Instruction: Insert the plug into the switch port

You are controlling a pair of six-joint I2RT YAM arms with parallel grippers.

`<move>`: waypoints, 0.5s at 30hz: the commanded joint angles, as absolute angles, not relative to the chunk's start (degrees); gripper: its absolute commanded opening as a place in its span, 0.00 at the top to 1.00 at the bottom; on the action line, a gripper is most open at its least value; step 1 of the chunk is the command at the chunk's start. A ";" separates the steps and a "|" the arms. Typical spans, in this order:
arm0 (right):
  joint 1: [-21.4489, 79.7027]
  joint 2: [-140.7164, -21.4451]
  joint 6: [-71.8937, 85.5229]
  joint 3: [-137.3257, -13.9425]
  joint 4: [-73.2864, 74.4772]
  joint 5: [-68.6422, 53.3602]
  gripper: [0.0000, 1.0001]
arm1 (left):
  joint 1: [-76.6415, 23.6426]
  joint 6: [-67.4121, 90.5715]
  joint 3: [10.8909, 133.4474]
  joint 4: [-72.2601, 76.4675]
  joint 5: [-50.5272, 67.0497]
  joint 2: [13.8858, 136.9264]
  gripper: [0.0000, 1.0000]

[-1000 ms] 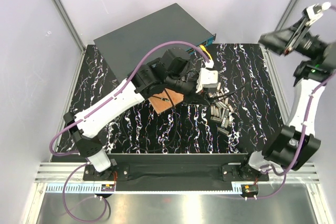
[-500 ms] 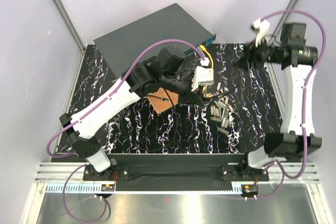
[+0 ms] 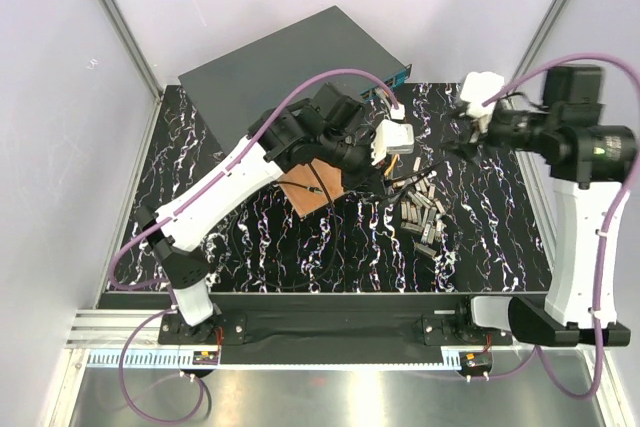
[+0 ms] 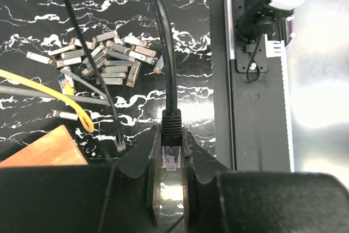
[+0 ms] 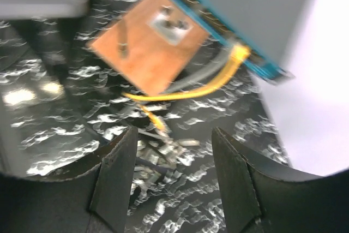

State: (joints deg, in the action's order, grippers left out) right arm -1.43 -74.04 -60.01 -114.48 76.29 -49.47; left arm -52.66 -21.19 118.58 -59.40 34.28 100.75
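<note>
So, left gripper (image 4: 171,144): clamped tight on the plug (image 4: 172,125). The two fingers squeeze it from both sides, and the clear tip sits down between them.
Plug: a black boot with a clear connector, held upright in the jaws over the table (image 3: 480,247). It's not in any port.
Black cable (image 4: 163,53): runs straight out of the plug across the left wrist view and leaves at the top edge.
Switch (image 3: 290,62): a big dark grey slab at the far side of the table, turned at an angle. The left gripper hangs just in front of its right end, apart from it.
Teal front edge (image 5: 218,19): the right wrist view shows it, but it's blurry, so I can't make out single ports.
Yellow cable (image 5: 202,88): one end goes in at that teal edge. The rest curves over the table past the board.
Right gripper (image 5: 173,137): spread wide with nothing between the fingers. It hovers over the table on the right, facing the board and the switch front.
Wooden board (image 3: 315,190): small and orange-brown, lying flat in front of the switch, under the left arm.
Metal modules (image 4: 109,61): a loose pile of little silver pieces on the table, right of the board.
Table: black with white marbling.
</note>
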 commanded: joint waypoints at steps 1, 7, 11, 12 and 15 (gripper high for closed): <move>5.43 -74.45 -60.56 -110.49 91.24 -48.18 0.37 | -52.73 -22.85 124.09 -60.11 33.57 101.77 0.93; 12.65 -74.09 -56.78 -107.14 88.68 -46.50 0.37 | -52.82 -23.73 124.81 -60.47 34.01 102.39 0.91; 14.67 -74.00 -56.60 -105.56 88.94 -45.88 0.39 | -52.82 -24.08 124.11 -60.29 33.93 102.39 0.91; 15.11 -73.83 -56.60 -105.21 89.29 -45.88 0.40 | -52.82 -23.99 123.93 -60.12 33.93 102.22 0.91; 15.91 -73.39 -55.90 -103.89 90.08 -46.31 0.41 | -52.74 -24.17 122.44 -59.24 33.40 101.52 0.92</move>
